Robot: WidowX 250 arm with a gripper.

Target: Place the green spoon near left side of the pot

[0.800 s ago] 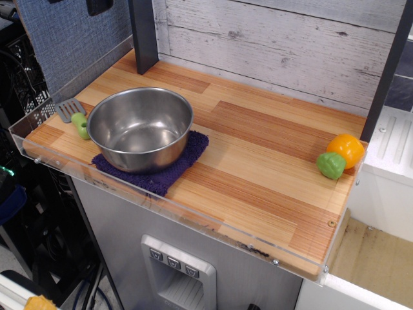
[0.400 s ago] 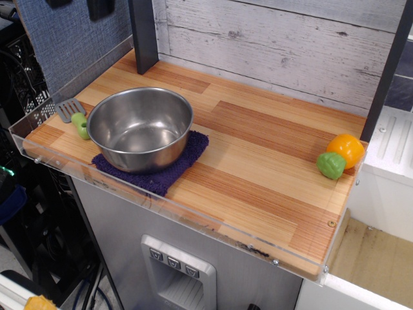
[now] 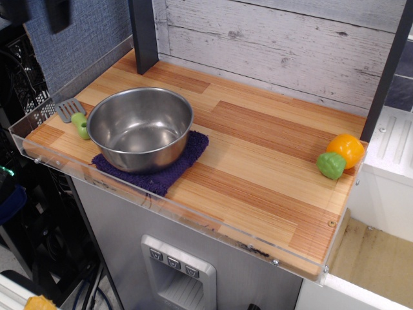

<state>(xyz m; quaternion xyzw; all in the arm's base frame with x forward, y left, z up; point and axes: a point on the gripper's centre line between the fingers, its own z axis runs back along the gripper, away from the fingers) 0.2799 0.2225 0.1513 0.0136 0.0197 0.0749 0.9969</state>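
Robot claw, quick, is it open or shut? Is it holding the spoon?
Gripper: only a dark piece shows at the top left edge, so open or shut cannot be told. It holds nothing; the green spoon lies on the table beside the pot.

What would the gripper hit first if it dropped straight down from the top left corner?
Hard to say: only a dark part of the gripper shows. Straight down it probably meets the counter's left edge near the green spoon; depth is unclear.

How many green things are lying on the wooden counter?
2: the green spoon lies just left of the pot; a green toy vegetable, joined to an orange one, sits at the right edge.
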